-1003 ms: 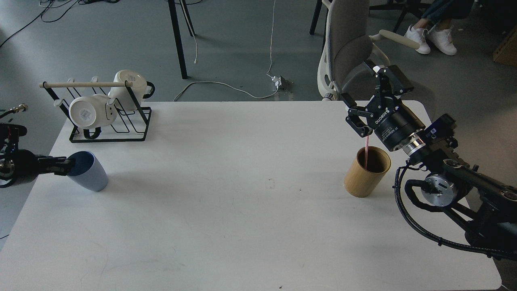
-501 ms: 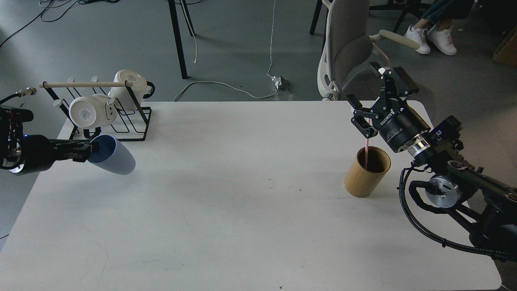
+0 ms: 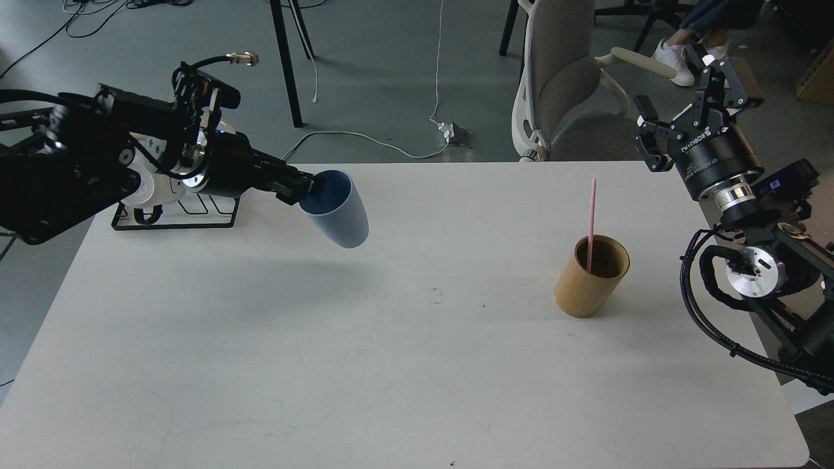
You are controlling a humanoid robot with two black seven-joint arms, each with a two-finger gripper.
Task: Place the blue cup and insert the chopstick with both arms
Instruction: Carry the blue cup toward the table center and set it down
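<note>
Carrying the small pale blue-grey tapered plastic cup (image 3: 337,210) above the white table (image 3: 404,365), the left gripper (image 3: 306,189) has its dark fingers pinched on the cup's rim, one inside the darker blue mouth, so it is closed on that cup and nothing else. The cup hangs tilted, mouth facing back toward the arm and base pointing down and to the right, clear of the tabletop with its shadow well below it. Over on the far side, the right gripper (image 3: 674,124) sits high above the table's back right corner, its fingers spread apart and holding nothing. The thin straight pink-red chopstick (image 3: 590,225) stands nearly upright in the tan bamboo cylinder cup (image 3: 591,276), long axis close to vertical, leaning against the cup's left inner wall. It lies below and to the left of the right gripper, well apart from it, and the right arm is plainly the nearer one; the left gripper and its cup are far off across the table. The count: one blue cup, one pink stick visible, one bamboo cup, two grippers. The black wire rack (image 3: 176,218) shows only partly behind the left arm, so its mugs cannot be counted. Judging from this, the cup needs setting down upright before any stick goes in.
</note>
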